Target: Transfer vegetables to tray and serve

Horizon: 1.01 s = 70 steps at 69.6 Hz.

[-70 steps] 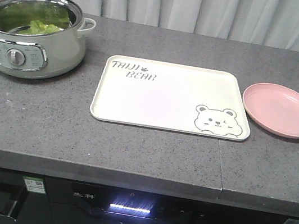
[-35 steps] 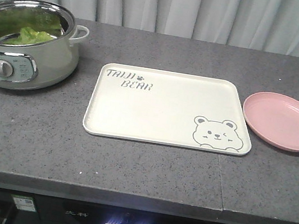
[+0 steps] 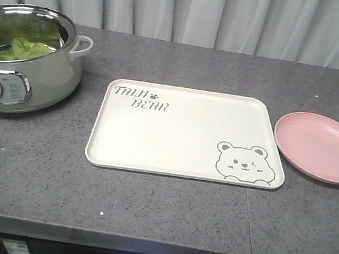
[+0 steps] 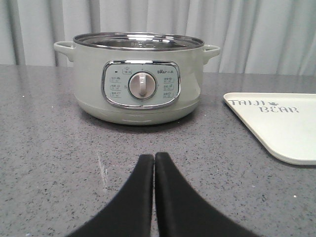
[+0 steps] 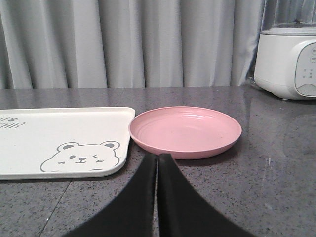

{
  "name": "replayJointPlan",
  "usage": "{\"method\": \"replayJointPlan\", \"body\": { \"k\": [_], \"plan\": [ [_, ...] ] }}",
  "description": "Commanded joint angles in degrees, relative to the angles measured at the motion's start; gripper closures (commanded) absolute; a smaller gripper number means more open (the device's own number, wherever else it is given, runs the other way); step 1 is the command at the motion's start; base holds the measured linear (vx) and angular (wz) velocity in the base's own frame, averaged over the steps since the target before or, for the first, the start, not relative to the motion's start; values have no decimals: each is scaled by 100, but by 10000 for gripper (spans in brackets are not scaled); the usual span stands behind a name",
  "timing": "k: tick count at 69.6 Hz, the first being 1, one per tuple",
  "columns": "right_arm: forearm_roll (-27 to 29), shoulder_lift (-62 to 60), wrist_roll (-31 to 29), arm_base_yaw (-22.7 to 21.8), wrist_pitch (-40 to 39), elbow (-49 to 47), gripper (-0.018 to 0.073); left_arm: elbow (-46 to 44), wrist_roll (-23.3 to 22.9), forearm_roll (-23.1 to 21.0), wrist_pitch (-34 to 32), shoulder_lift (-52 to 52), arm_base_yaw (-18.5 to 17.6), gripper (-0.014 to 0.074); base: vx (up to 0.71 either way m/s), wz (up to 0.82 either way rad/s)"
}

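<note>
The electric pot has drifted toward the front view's left edge, and with the lettuce leaf lying deep inside it (the tray bare), the left claw and right claw, both closed and empty, could clip its rim reaching in low.

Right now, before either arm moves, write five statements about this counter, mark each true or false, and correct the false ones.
1. The lettuce lies inside the pot. True.
2. A leaf rests on the tray. False: nothing lies on the tray.
3. The pink plate sits beside the tray, on the side away from the pot. True.
4. The left arm's fingers are spread wide. False: they are pressed together, holding nothing.
5. The right arm's fingers are closed and empty. True.
</note>
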Motion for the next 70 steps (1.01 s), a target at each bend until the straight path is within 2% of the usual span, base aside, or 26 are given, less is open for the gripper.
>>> {"method": "replayJointPlan", "body": {
  "k": [1,70],
  "plan": [
    [-44,-7,-10,-36,-452,35,564,48,2,-2,-397,-89,10,604,5,-1],
    [-44,-7,-10,-36,-452,35,564,48,2,-2,-397,-89,10,604,2,-1]
  ]
}}
